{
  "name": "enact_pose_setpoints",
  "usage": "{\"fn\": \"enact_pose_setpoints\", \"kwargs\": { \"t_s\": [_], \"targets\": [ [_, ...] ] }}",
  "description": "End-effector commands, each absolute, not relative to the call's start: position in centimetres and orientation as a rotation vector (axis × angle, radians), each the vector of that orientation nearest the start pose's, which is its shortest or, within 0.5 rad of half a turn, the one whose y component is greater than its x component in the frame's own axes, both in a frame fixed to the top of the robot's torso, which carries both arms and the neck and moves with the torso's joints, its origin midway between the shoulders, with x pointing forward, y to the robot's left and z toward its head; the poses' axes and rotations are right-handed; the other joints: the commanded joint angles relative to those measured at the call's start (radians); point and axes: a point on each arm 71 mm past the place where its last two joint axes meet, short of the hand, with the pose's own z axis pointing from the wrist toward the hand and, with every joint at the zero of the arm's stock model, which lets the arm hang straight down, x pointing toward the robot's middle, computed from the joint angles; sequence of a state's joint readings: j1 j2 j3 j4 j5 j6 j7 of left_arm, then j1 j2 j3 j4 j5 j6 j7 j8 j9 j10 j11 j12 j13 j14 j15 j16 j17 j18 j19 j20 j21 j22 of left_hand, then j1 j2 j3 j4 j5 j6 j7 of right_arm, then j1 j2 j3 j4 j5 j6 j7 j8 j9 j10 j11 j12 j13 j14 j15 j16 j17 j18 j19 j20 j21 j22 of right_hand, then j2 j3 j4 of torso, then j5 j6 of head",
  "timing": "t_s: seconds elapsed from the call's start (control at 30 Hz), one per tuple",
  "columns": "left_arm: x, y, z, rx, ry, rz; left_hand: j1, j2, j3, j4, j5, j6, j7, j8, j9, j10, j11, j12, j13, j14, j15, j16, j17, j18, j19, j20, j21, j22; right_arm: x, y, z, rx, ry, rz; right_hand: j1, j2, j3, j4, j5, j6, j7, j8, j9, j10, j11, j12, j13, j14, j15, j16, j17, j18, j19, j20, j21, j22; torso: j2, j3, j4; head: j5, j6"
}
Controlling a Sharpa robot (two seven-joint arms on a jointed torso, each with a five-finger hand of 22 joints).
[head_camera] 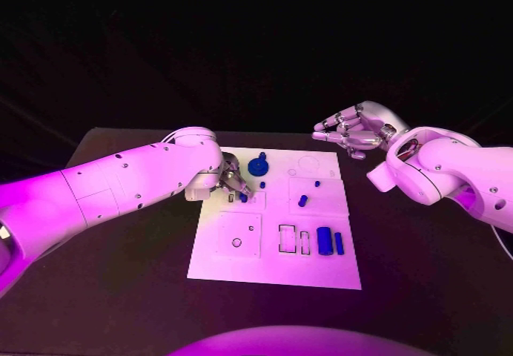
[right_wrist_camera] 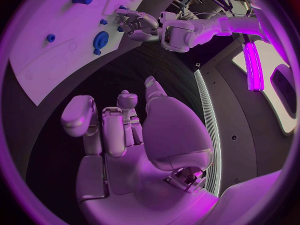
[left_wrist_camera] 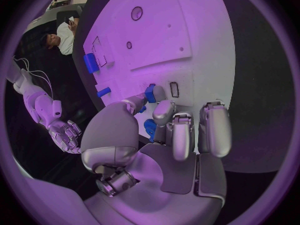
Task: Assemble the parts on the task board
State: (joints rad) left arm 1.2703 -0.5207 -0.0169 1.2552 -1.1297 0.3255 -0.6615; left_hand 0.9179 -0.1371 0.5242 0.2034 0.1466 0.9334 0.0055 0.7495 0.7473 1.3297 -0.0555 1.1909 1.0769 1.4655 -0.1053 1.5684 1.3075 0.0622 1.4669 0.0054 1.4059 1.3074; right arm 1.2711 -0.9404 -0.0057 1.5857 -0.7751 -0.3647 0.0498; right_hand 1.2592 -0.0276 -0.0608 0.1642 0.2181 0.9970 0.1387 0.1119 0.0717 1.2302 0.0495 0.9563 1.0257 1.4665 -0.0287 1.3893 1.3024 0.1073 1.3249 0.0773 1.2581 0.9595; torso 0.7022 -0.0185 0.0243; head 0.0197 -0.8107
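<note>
Both arms are built of smooth, glossy white shells, rounded like thick tubes, with fine panel seams on the left arm [head_camera: 107,193] and a dark ring at a joint of the right arm [head_camera: 449,174]. Thin pale cables loop over the left arm's wrist end. The left hand [left_wrist_camera: 162,135] and right hand [right_wrist_camera: 125,135] are silver metal, with blocky segmented fingers [left_wrist_camera: 212,125], rounded tips and smooth curved palm plates. A knurled cylindrical joint sits at each thumb base.
</note>
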Motion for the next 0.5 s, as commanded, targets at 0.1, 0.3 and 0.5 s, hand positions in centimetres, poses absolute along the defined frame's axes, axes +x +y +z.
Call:
{"fn": "enact_pose_setpoints", "kwargs": {
  "t_s": [0.1,0.3,0.5],
  "targets": [
    [51.60,13.25,-22.10,0.033,2.473,-0.209,-0.005,0.001,-0.012,0.002,-0.004,0.007,0.000,0.008,0.002,0.004,-0.004,0.003,-0.001,0.105,-0.009,0.002,0.263,-0.017,0.045,-0.009,0.004,0.073,48.98,-23.34,-13.36,0.436,1.615,1.045,-0.002,-0.001,-0.007,0.001,-0.003,-0.003,-0.004,0.004,-0.001,-0.008,0.000,-0.003,-0.001,0.047,0.002,-0.007,-0.001,0.007,-0.008,-0.001,-0.006,-0.001,0.000,-0.0004,0.0008,-0.002,-0.001],
    [51.50,13.24,-22.06,0.036,2.472,-0.213,-0.008,-0.003,-0.035,0.010,-0.004,0.008,-0.001,0.011,0.004,0.004,-0.005,0.000,-0.005,0.105,-0.010,0.002,0.263,-0.017,0.044,-0.010,0.004,0.073,48.96,-23.36,-13.36,0.436,1.615,1.045,-0.003,0.000,-0.009,0.002,-0.001,-0.003,-0.004,0.004,-0.001,-0.008,0.000,-0.003,-0.001,0.047,0.002,-0.007,-0.001,0.007,-0.008,-0.001,-0.007,-0.002,0.000,-0.0001,0.0011,-0.002,-0.002],
    [51.51,13.31,-22.00,0.027,2.464,-0.216,-0.016,-0.001,-0.073,0.029,-0.005,0.009,-0.003,0.013,0.006,0.004,-0.006,-0.003,-0.010,0.105,-0.011,0.002,0.263,-0.018,0.045,-0.011,0.004,0.076,48.96,-23.36,-13.36,0.436,1.615,1.045,-0.004,0.001,-0.012,0.005,0.000,-0.003,-0.004,0.005,-0.001,-0.008,0.000,-0.002,-0.001,0.047,0.002,-0.007,-0.001,0.007,-0.008,-0.001,-0.007,-0.001,0.000,-0.0005,0.0008,-0.001,-0.002]
  ]
}}
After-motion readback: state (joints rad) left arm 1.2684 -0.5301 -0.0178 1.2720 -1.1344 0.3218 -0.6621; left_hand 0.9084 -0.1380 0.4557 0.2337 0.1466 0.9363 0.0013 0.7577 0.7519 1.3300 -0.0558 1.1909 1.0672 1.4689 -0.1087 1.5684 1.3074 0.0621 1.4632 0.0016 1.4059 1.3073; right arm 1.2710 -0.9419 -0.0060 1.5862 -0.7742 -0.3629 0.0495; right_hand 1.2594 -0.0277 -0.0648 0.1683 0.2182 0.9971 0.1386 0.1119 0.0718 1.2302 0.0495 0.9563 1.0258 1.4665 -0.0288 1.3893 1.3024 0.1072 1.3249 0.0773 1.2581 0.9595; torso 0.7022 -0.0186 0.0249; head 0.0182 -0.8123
